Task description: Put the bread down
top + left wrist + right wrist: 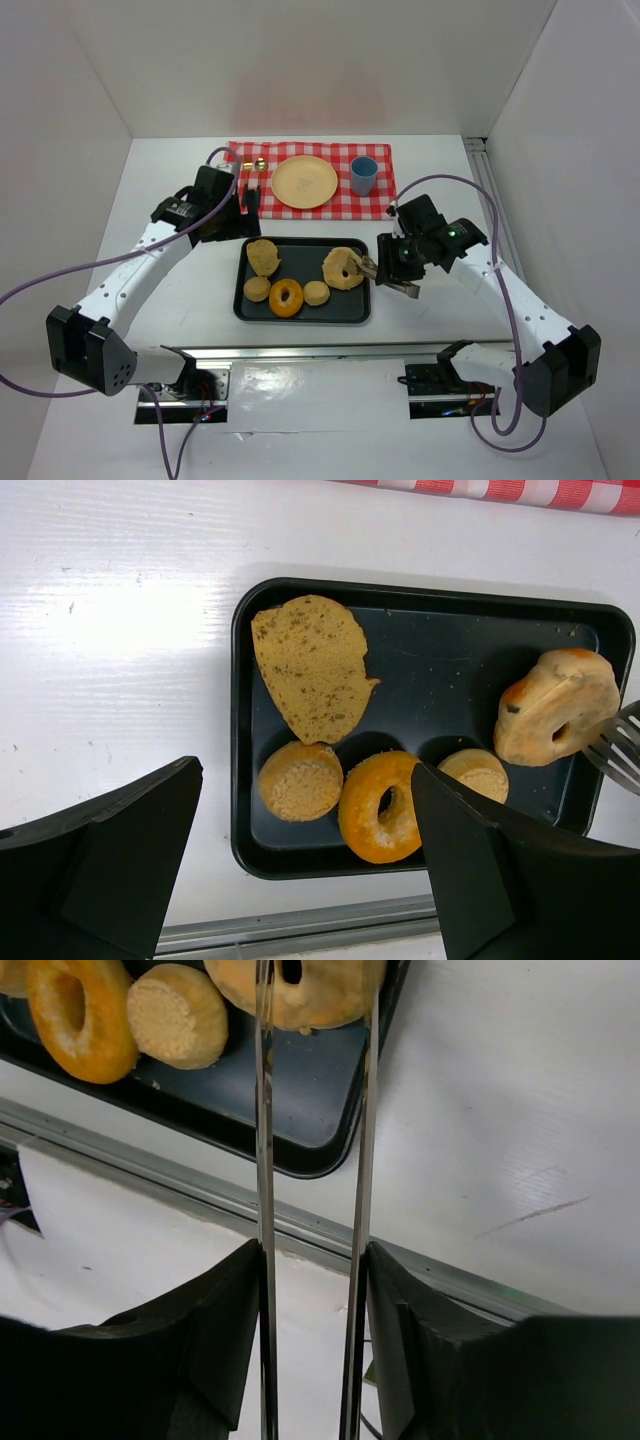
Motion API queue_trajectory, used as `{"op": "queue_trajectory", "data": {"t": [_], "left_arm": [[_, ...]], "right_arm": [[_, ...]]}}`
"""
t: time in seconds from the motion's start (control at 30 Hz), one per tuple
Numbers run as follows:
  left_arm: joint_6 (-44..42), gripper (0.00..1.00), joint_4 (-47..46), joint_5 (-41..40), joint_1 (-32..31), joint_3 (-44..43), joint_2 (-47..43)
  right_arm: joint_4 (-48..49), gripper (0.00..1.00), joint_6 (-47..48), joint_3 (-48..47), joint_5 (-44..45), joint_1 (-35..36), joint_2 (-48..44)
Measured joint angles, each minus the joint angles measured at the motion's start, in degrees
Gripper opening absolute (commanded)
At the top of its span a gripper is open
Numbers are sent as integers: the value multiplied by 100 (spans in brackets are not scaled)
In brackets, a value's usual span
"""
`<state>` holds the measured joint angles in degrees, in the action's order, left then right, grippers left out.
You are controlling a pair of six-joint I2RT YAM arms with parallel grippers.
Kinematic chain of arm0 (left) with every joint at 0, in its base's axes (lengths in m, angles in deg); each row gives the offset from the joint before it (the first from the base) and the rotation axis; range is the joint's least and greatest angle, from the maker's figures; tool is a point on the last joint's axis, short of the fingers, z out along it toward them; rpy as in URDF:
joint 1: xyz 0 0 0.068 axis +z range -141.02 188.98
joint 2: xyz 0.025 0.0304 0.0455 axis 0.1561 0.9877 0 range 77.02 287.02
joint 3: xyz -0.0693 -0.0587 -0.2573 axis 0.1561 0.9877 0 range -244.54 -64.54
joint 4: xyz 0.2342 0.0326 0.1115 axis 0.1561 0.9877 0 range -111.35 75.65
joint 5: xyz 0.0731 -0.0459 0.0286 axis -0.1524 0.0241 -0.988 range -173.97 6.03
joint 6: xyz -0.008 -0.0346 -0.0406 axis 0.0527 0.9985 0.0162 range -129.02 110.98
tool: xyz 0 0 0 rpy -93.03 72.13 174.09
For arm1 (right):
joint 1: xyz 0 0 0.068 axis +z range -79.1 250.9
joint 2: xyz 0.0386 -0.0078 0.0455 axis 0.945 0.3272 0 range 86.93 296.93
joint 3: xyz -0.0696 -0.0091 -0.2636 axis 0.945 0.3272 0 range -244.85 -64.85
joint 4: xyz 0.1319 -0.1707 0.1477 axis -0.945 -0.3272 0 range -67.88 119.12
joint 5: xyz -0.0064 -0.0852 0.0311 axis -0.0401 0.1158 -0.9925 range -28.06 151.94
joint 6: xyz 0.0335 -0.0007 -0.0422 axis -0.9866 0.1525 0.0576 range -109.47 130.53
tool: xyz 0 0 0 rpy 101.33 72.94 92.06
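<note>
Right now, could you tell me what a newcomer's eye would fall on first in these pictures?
Probably the black tray holding a bread slice, a doughnut and two buns. At its right end, metal tongs in the right gripper straddle a pale bagel. Beyond lies a red checked cloth with a yellow plate.

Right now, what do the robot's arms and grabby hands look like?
The left arm and right arm are white tubes with chunky black joints. Purple cables loop off them. The right arm has a tiny green light. The left gripper and right gripper each have two thick black fingers.
</note>
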<state>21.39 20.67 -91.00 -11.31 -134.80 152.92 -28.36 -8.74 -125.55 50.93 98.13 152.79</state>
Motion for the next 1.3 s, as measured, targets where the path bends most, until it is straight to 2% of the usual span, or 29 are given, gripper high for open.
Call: {"op": "queue_trajectory", "data": {"t": [0.57,1.13,1.3], "left_arm": [[7,99,9,2,0,13,-72],[15,99,4,2,0,26,-114],[28,98,0,28,0,101,-109]], "right_arm": [[94,55,140,-356,540,79,358],[205,57,704,-199,85,79,688],[212,61,850,-199,48,111,846]]}}
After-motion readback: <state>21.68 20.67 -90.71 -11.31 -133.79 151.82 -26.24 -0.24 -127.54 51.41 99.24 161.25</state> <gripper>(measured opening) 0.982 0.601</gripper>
